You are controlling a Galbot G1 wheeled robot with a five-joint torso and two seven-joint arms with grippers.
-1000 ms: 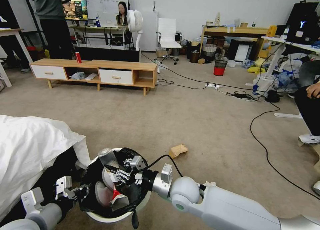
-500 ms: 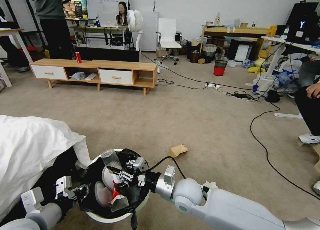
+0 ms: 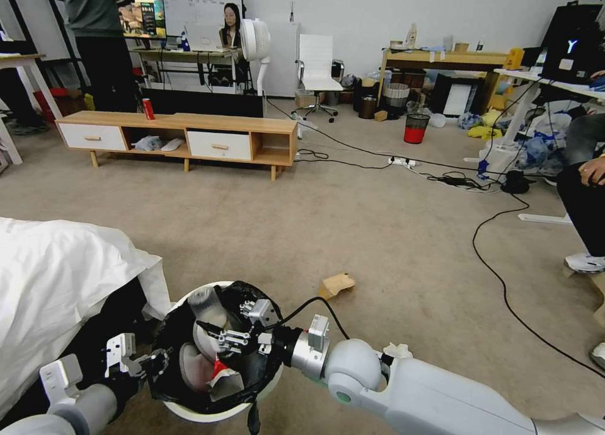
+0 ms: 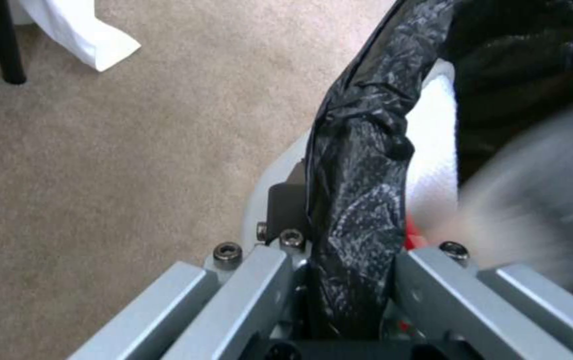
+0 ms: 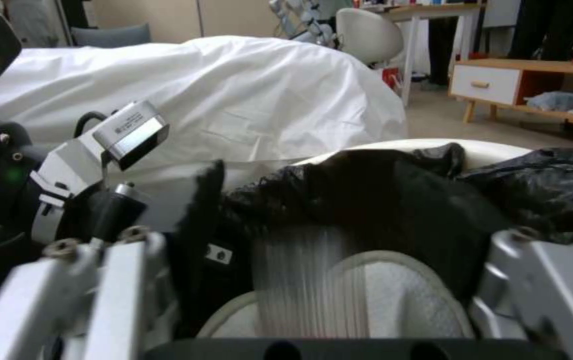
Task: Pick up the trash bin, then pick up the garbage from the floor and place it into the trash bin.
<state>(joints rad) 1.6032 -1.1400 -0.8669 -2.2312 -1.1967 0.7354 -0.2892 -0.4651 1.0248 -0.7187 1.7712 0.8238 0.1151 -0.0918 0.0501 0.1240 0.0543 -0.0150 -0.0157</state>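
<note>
A: State the surface and the room.

B: Beige carpet (image 3: 353, 233) covers the floor of an office-like room. A low wooden TV cabinet (image 3: 179, 135) stands at 11 o'clock, far from the robot, with one upright red can (image 3: 148, 108) on its top. A white-draped bed (image 3: 57, 277) lies at 9 o'clock. Black cables (image 3: 498, 277) run over the carpet from 1 to 3 o'clock.

A: Count the task items.

B: One trash bin (image 3: 189, 413), white, lined with a black bag (image 3: 242, 375), sits at 11 o'clock, close in front of the robot. One crumpled brown paper bag (image 3: 336, 284) lies on the carpet just past the bin at 12 to 1 o'clock, apart from it. Inside the bin, one red-and-white wrapper (image 3: 217, 369) is visible. One small red-and-black wastebasket (image 3: 415, 128) stands far off at 1 o'clock.

A: State of the end effectors?

B: Two grippers. The left gripper (image 4: 346, 280) is clamped on the bin's rim, with the bag's edge pinched between its fingers. The right gripper (image 3: 230, 337) hangs over the bin's mouth with its fingers spread; a blurred pale object sits between them in the right wrist view, its identity unclear.
</note>
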